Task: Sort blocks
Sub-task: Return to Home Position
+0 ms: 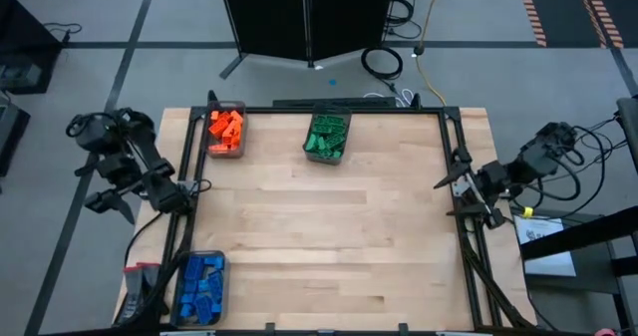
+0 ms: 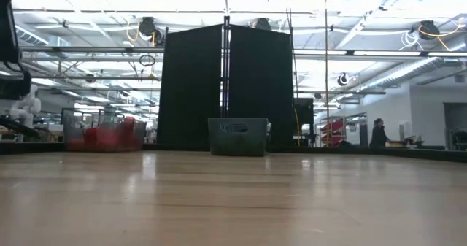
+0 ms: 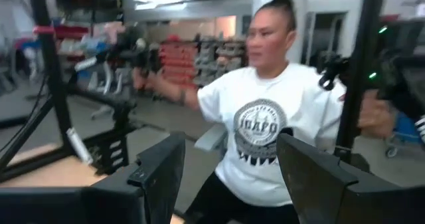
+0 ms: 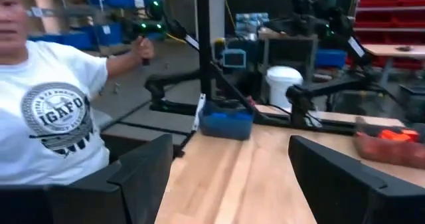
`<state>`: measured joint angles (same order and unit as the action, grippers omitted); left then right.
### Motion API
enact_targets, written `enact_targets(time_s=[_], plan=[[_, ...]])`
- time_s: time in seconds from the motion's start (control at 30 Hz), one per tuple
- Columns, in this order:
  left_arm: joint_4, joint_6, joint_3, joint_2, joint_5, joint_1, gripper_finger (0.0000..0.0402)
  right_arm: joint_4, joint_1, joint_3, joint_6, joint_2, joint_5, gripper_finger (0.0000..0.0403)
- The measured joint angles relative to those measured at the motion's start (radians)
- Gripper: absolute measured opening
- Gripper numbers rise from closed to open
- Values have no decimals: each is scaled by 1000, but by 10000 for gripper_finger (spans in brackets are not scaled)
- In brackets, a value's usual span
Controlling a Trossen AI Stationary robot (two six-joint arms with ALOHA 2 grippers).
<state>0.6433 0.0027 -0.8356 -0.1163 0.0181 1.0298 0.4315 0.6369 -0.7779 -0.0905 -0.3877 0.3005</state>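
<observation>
The blocks lie sorted by colour in three see-through grey bins: orange blocks (image 1: 225, 127) at the far left, green blocks (image 1: 326, 135) at the far middle, blue blocks (image 1: 200, 284) at the near left corner. My left gripper (image 1: 191, 187) hangs over the table's left edge, open, with nothing between its fingers (image 3: 159, 167). My right gripper (image 1: 454, 194) hangs over the right edge, also open and bare (image 4: 229, 151). In the right wrist view the blue bin (image 4: 226, 123) and the orange bin (image 4: 390, 143) stand far off across the table.
A black frame (image 1: 329, 108) runs around the wooden table top (image 1: 329, 236). The orange bin (image 2: 102, 136) and the green bin (image 2: 238, 136) stand at the far edge. A person in a white shirt (image 3: 265, 117) stands just beyond the table, gripping handles.
</observation>
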Motion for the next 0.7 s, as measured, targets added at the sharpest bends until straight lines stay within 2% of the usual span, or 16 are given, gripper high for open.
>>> enact_targets(time_s=[0.2, 0.37, 0.7], plan=[[-85, 7, 122, 109, -22, 0, 237, -146, 0, 154, 28, 106, -100, 295], [-160, 19, 197, 113, -8, -3, 237, -240, 0, 257, 27, 141, -98, 295], [-425, 33, 430, 114, -109, -2, 237, -507, 0, 467, 54, 196, -105, 295]])
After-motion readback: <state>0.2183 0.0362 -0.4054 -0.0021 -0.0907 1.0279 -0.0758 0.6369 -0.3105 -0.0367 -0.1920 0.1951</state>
